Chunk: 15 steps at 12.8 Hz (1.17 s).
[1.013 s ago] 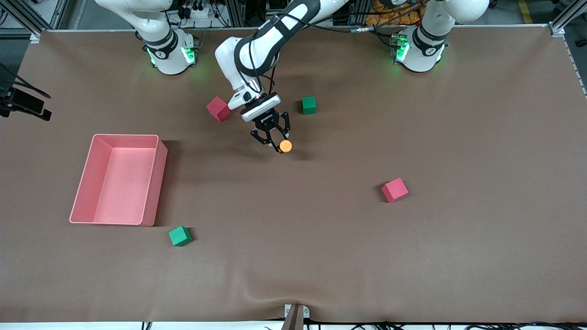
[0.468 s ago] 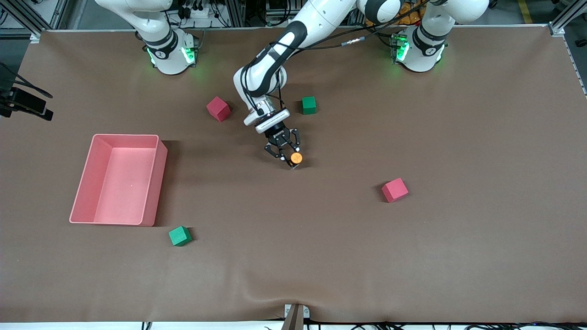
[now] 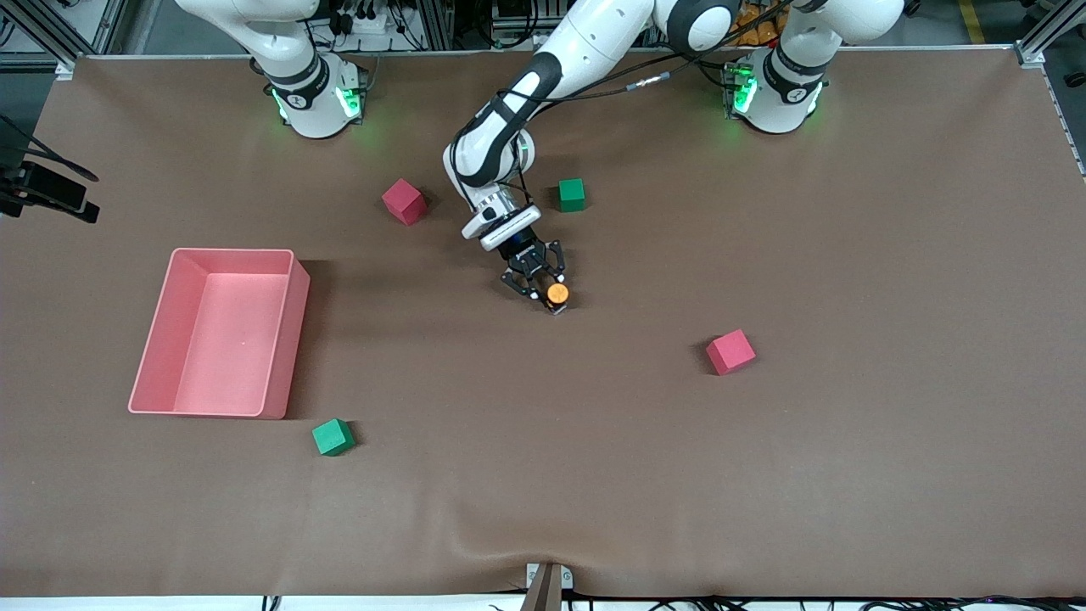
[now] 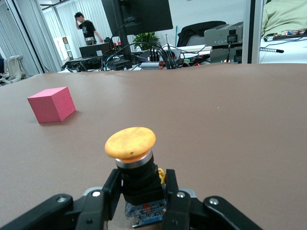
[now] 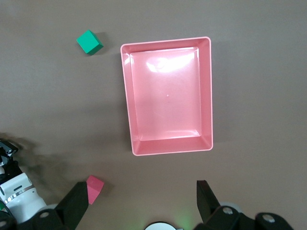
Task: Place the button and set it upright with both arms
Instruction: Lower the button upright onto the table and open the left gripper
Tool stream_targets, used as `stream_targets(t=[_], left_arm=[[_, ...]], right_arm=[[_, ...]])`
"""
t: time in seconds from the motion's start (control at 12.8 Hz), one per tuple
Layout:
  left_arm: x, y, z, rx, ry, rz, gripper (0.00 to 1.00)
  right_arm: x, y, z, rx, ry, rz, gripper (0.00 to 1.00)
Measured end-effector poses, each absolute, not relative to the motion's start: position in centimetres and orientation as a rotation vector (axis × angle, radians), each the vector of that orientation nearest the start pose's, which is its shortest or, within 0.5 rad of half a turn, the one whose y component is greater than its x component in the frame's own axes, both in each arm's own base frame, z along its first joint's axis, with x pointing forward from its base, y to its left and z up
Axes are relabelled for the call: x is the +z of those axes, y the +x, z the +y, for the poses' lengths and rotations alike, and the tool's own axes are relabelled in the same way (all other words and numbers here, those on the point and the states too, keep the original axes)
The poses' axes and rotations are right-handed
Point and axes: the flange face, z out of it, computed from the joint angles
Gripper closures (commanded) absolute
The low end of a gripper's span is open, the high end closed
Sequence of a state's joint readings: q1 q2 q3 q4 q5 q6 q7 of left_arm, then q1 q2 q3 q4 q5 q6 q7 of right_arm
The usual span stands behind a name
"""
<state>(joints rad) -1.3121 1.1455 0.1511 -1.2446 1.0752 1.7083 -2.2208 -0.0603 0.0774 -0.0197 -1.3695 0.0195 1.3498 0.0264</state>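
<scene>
The button (image 3: 557,293) has an orange cap, a black body and a bluish base. It stands upright, cap up, between the fingers of my left gripper (image 3: 548,291), which is shut on its black body low over the middle of the table. In the left wrist view the button (image 4: 130,143) rises above the left gripper (image 4: 141,188), its base right at the brown mat; I cannot tell whether it touches. My right gripper (image 5: 139,203) is open and empty, high over the pink tray's end of the table. It shows at the left edge of the front view.
A pink tray (image 3: 288,339) lies toward the right arm's end. One pink cube (image 3: 404,201) and one green cube (image 3: 572,194) flank the left arm's wrist. Another pink cube (image 3: 730,351) and another green cube (image 3: 333,437) lie nearer the front camera.
My left gripper has come down with the button, moving toward the front camera and the left arm's end, to just above the mat. The right arm has not moved.
</scene>
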Motion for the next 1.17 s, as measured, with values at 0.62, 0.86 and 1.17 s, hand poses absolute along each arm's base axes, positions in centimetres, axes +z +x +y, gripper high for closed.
stream_targets(t=[0.62,0.86,1.17], left_arm=[[7.9,32.9,-61.3,-1.536,-2.188,-0.484,0.00],[8.4,32.5,-61.6,-1.535,-2.178,-0.466,0.00],[10.6,29.1,-63.4,-1.479,-2.194,-0.460,0.00]], right_arm=[[65.6,55.2,-4.2,0.161,-3.114,0.164,0.00],[65.6,55.2,-4.2,0.160,-3.114,0.164,0.00],[65.9,55.1,-4.3,0.149,-3.115,0.167,0.00]])
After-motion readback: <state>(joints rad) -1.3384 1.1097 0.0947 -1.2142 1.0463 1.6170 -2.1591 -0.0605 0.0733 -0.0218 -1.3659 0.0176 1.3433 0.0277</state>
